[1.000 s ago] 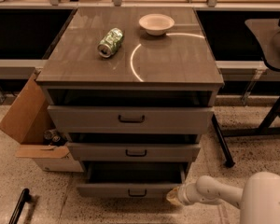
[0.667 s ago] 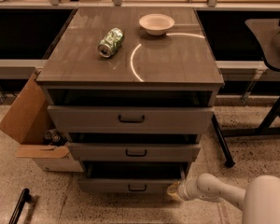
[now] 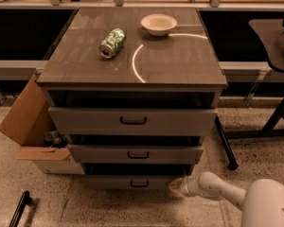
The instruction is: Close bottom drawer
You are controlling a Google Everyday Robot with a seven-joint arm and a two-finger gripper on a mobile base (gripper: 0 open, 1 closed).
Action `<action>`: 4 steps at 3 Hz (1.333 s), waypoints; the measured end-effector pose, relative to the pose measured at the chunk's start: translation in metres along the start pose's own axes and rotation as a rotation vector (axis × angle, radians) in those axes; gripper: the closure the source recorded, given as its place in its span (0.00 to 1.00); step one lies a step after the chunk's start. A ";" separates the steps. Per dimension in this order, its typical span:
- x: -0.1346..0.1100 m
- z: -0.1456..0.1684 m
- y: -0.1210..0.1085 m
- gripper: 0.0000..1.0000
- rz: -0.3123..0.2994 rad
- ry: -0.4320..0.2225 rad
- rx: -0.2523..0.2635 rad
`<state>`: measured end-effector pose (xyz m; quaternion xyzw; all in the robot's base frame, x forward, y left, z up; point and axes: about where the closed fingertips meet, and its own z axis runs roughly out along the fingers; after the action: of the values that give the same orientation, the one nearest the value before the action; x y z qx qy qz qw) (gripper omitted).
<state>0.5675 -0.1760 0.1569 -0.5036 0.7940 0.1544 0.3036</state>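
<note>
Since the earlier frame, the bottom drawer (image 3: 114,181) had slid farther into the cabinet (image 3: 180,60) and the gripper (image 3: 176,187) had followed it inward; the drawer front now sat almost under the middle drawer (image 3: 94,153), only slightly ajar; the gripper rested against the right end of that front, low and near, with the white arm (image 3: 217,189) reaching in from the right; whether it was clenched or released could not be told; a crushed can (image 3: 112,42) and a white bowl (image 3: 158,24) lay on top; a cardboard box (image 3: 23,122) stood at the left.
</note>
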 end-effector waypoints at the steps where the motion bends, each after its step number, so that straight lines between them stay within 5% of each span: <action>1: -0.002 0.007 -0.014 1.00 0.018 -0.004 0.022; 3: -0.006 0.002 -0.023 1.00 0.026 -0.022 0.047; 4: -0.002 -0.017 -0.008 1.00 -0.004 -0.045 0.014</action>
<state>0.5693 -0.1876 0.1714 -0.4996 0.7868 0.1597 0.3253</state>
